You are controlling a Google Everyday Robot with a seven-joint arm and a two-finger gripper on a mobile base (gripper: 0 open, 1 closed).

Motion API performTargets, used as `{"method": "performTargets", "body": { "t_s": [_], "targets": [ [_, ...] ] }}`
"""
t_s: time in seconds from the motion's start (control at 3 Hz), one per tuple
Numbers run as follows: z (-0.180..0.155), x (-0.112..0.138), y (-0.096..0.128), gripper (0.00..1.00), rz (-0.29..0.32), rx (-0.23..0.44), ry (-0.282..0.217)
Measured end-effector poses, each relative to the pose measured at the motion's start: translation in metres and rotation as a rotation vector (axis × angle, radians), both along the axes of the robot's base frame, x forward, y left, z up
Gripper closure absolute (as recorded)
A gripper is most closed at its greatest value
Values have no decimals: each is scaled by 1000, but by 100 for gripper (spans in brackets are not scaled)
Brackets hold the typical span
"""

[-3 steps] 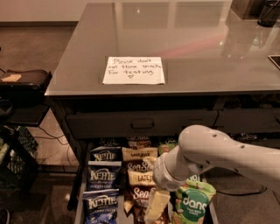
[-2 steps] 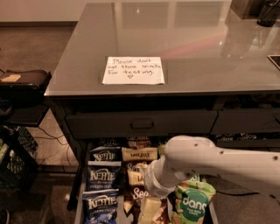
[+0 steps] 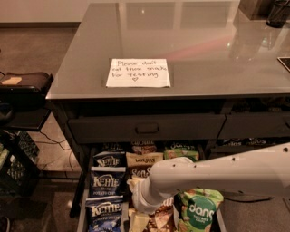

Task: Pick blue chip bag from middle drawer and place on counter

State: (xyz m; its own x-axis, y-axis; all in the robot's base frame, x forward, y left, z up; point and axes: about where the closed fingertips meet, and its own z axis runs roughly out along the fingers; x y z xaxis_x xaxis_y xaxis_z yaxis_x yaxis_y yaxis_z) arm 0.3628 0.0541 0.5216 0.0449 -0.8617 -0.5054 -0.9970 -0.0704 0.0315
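Four blue chip bags lie in a column at the left of the open middle drawer (image 3: pixel 82 213), from back (image 3: pixel 108 159) to front (image 3: pixel 104 212). My white arm reaches in from the right, low over the drawer's middle. My gripper (image 3: pixel 138 205) is at its end, just right of the two front blue bags, above the brown bags, mostly hidden by the wrist. The grey counter (image 3: pixel 204 41) bears a white handwritten note (image 3: pixel 138 72).
Brown Sea Salt bags (image 3: pixel 144 159) fill the drawer's middle column and green dang bags (image 3: pixel 199 210) the right. The closed top drawer front (image 3: pixel 145 128) is above. A dark seat (image 3: pixel 22 86) and a crate (image 3: pixel 13 167) stand left. Dark objects (image 3: pixel 277 11) sit at the counter's back right.
My arm has swung left and lower over the drawer, bringing the gripper from the drawer's middle toward the column of blue bags. The bags have not moved.
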Motion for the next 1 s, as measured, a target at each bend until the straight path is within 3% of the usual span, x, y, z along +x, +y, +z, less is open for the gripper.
{"method": "performTargets", "body": {
  "t_s": [0.33, 1.0],
  "targets": [
    [-11, 0, 1, 0, 7, 6, 2],
    [-48, 14, 32, 0, 30, 100, -2]
  ]
}}
